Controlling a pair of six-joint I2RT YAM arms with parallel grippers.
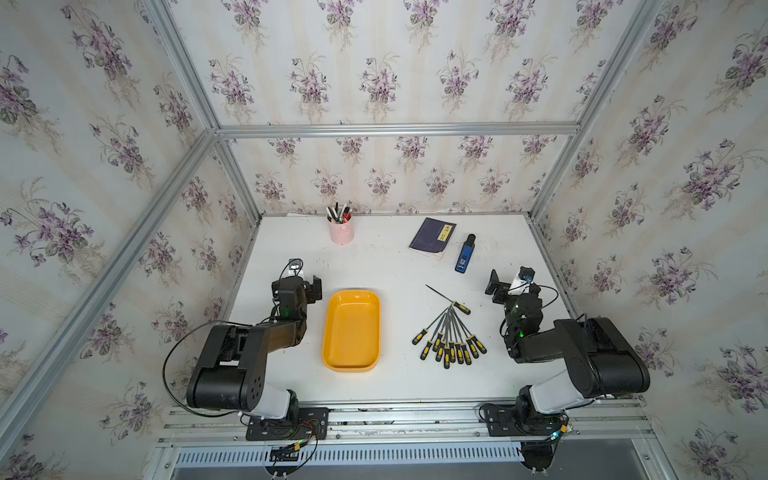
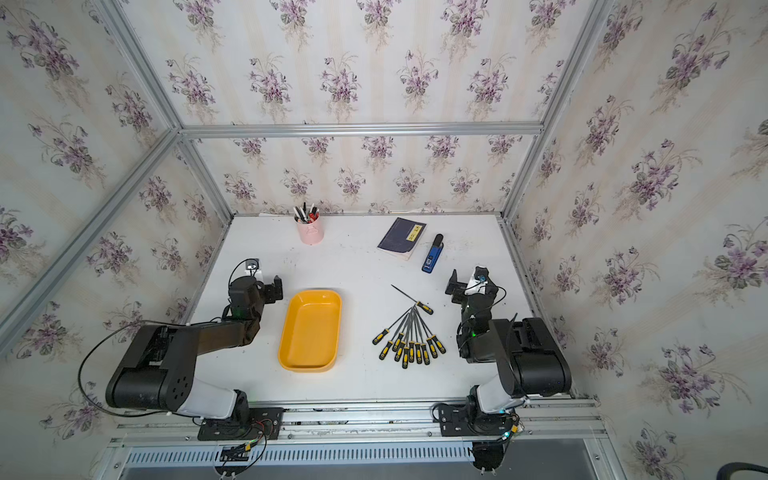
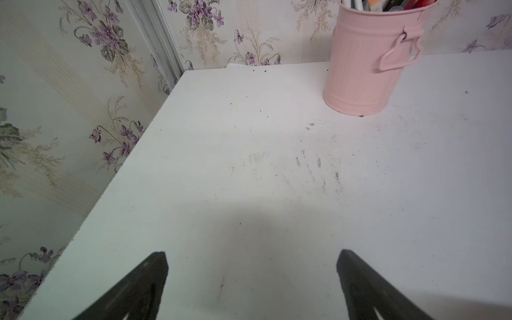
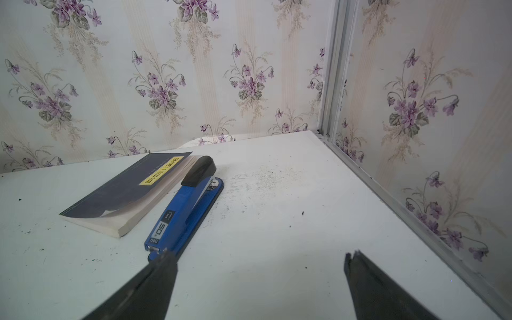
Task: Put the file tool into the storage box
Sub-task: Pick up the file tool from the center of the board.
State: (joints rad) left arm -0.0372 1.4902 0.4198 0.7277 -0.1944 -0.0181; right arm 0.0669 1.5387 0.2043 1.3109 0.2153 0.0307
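Files (image 1: 449,336): approx a dozen needle files, black/yellow handles, fanned flat on right half of counter (image 1: 395,266), handles toward near edge, tips converging. One lone file (image 1: 448,298) lies apart on the far side of the fan, handle end just beside the fan's tips, point aimed far-left. Storage box (image 1: 351,332) sits left of centre, empty, well apart from files.

Handling, my read: light, stiff steel, shank thin + prob slippery, lies low on counter so little to pinch. Grab at the handle, it's thicker and looks grippy. Lone file = easiest pick, no neighbours alongside. Fan handles are packed, risk of dragging adjacent ones.

Left fingers (image 3: 146,282): spread wide, nothing between, touching nothing, above bare counter nr left edge; pink pen cup (image 3: 365,69) ahead twd far edge.

Right fingers (image 4: 365,285): also wide apart, empty, above bare counter nr right edge; blue stapler (image 4: 185,207) + book (image 4: 124,194) ahead. Neither over the files yet.
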